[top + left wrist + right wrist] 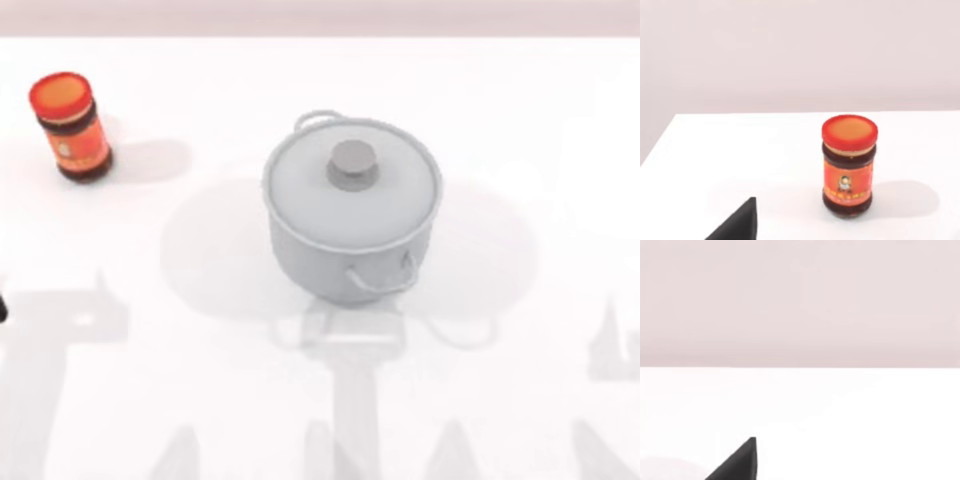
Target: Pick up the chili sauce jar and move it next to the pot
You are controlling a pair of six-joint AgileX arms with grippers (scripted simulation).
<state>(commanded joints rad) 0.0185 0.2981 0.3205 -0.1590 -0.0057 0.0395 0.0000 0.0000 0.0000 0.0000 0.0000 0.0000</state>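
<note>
Jar (849,165) upright on worktop (200,330), ahead of left jaws, untouched, well apart from pot (352,215). Jaw state: cannot tell, either arm. Right arm parked. Advice: approach level, straddle body below lid, close squarely, lift straight.

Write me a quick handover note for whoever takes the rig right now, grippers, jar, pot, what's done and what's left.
Left gripper: only a dark fingertip shows, short of the chili sauce jar, holding nothing.
Right gripper: parked at the right, away from both things.
Jar: upright, lid on, far left of the table.
Pot: lidded, mid-table, well apart from the jar.
Done: nothing yet.
Left: grasp the jar, carry it over, set it beside the pot.
</note>
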